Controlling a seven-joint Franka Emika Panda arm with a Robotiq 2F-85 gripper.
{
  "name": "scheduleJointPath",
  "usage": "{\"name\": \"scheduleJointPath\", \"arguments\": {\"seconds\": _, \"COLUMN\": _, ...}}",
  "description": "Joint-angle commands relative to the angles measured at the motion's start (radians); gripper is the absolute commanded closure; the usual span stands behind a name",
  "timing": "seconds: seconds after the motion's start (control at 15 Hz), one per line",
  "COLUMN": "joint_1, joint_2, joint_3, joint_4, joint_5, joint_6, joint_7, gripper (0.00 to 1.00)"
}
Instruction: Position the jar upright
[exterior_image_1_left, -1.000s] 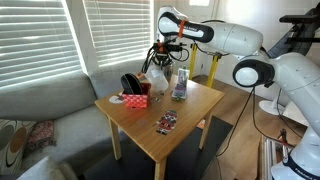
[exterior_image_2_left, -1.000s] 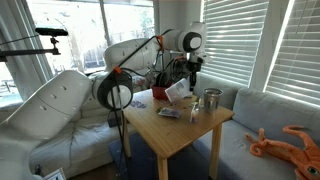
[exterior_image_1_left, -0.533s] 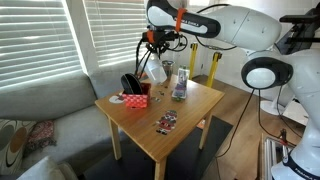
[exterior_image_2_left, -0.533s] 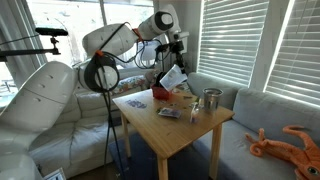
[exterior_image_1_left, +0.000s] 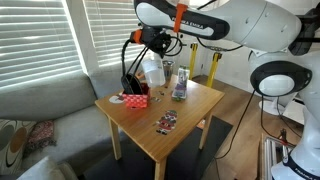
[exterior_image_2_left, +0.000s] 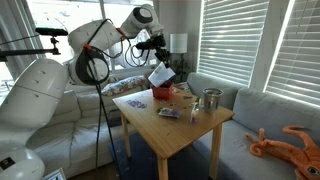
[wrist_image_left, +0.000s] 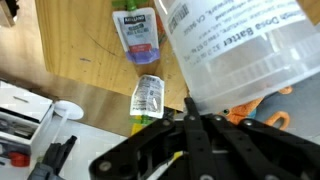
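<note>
The jar (exterior_image_1_left: 153, 71) is whitish-translucent and wide. It hangs tilted in the air above the far end of the wooden table (exterior_image_1_left: 190, 115), over the red box (exterior_image_1_left: 136, 99). My gripper (exterior_image_1_left: 148, 47) is shut on its upper end. In the other exterior view the jar (exterior_image_2_left: 161, 75) hangs tilted below the gripper (exterior_image_2_left: 158, 55). In the wrist view the jar (wrist_image_left: 240, 45) fills the upper right, with printed text on its side, and the gripper fingers (wrist_image_left: 192, 115) close on its edge.
A squeeze food pouch with a green cap and a small grey cup (exterior_image_2_left: 211, 99) stand on the table. Flat packets (exterior_image_1_left: 166, 123) lie near the table's front. Black headphones (exterior_image_1_left: 130, 83) sit in the red box. A sofa (exterior_image_1_left: 40, 110) flanks the table.
My arm has swung along the table's far end towards the red box, carrying the jar with it; the jar is still held, tilted, in the air.
</note>
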Motion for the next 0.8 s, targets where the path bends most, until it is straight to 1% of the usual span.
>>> {"name": "scheduleJointPath", "arguments": {"seconds": 0.0, "joint_1": 0.011, "joint_2": -0.004, "joint_3": 0.000, "joint_4": 0.000, "joint_5": 0.000, "joint_6": -0.003, "joint_7": 0.042, "gripper": 0.95}}
{"name": "scheduleJointPath", "arguments": {"seconds": 0.13, "joint_1": 0.021, "joint_2": -0.009, "joint_3": 0.000, "joint_4": 0.000, "joint_5": 0.000, "joint_6": -0.004, "joint_7": 0.077, "gripper": 0.95}}
{"name": "scheduleJointPath", "arguments": {"seconds": 0.47, "joint_1": 0.017, "joint_2": -0.009, "joint_3": -0.003, "joint_4": -0.001, "joint_5": 0.000, "joint_6": -0.004, "joint_7": 0.083, "gripper": 0.95}}
{"name": "scheduleJointPath", "arguments": {"seconds": 0.53, "joint_1": 0.021, "joint_2": -0.008, "joint_3": -0.008, "joint_4": -0.006, "joint_5": -0.009, "joint_6": -0.018, "joint_7": 0.081, "gripper": 0.99}}
{"name": "scheduleJointPath", "arguments": {"seconds": 0.73, "joint_1": 0.047, "joint_2": -0.016, "joint_3": -0.039, "joint_4": -0.030, "joint_5": -0.055, "joint_6": -0.062, "joint_7": 0.109, "gripper": 0.99}}
